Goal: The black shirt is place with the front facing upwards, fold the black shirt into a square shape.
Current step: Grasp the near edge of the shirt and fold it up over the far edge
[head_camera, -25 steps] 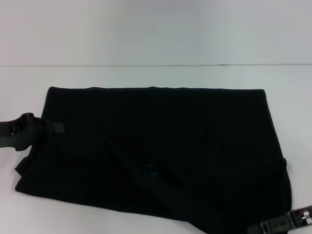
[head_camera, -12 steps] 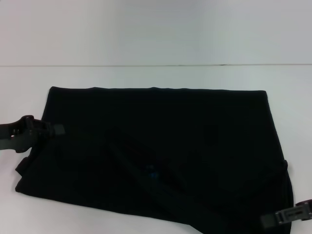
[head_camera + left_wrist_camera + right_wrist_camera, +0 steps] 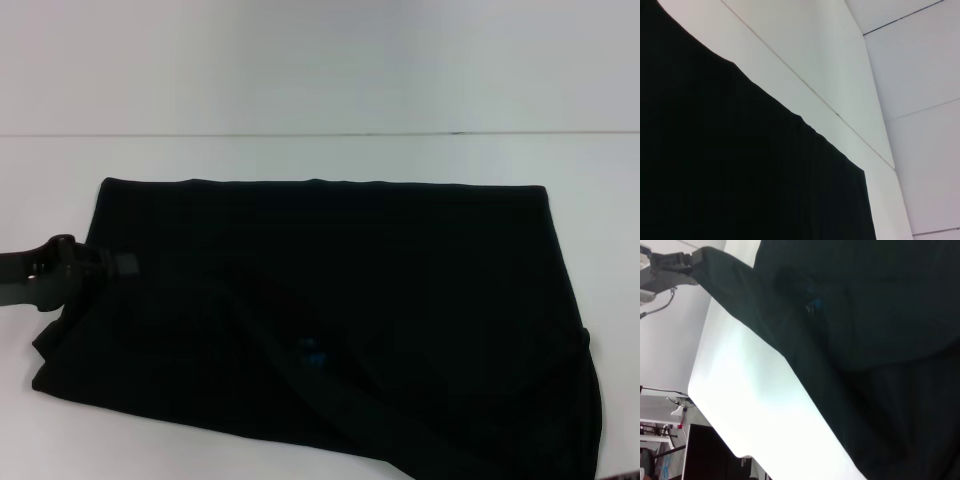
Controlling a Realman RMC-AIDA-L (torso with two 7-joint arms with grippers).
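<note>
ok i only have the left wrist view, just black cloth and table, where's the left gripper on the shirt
observer: in the head view the left gripper is at the black shirt's left edge, about halfway down that side.
operator: is the neck label showing
observer: yes, the small blue neck label shows about mid-width, toward the near edge.
operator: and the right gripper
observer: it isn't in the head view; its wrist camera looks across the shirt's near edge and the white table.
</note>
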